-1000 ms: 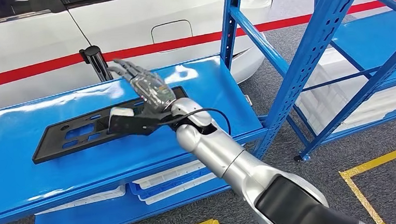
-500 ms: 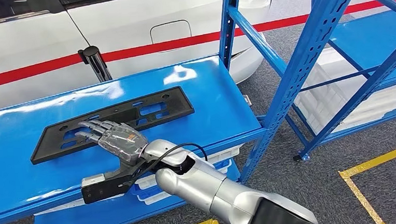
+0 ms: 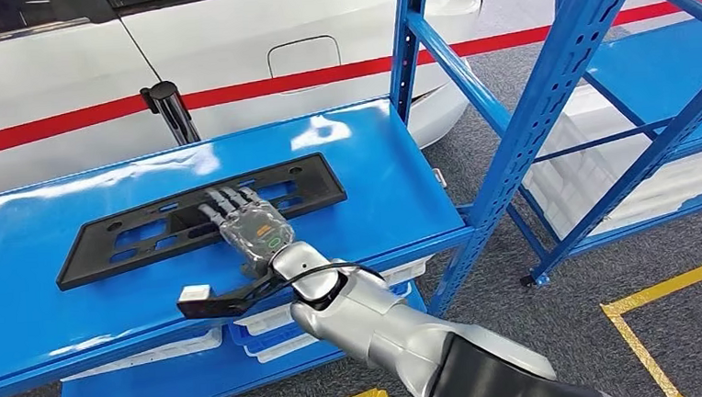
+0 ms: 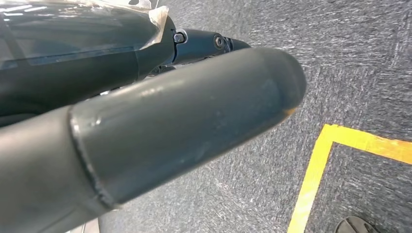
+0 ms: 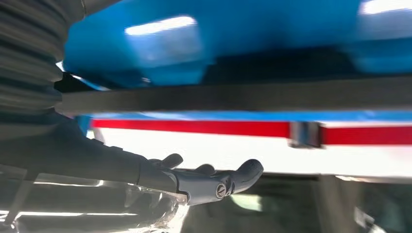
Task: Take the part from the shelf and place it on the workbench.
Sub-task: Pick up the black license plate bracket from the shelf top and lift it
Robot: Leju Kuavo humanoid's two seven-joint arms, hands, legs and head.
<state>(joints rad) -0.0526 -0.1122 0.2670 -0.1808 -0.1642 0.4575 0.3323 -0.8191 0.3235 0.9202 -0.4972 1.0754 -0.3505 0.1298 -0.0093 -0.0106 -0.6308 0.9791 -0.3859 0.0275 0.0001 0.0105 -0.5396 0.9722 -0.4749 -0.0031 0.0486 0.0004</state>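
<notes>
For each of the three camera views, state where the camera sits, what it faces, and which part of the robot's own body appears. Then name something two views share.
Head view: high on the body, looking down at the glossy blue metal shelf; the right hand lies over the flat black slotted plastic part.
Left wrist view: behind the hanging left hand, facing grey carpet floor with yellow tape.
Right wrist view: behind the right hand, blurred.
Shared: head and right wrist views both show the red barrier belt in front of the white car.

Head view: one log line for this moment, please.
right hand: fingers spread flat over black part, no grip seen | part: flat on blue shelf | left hand: hanging above floor
</notes>
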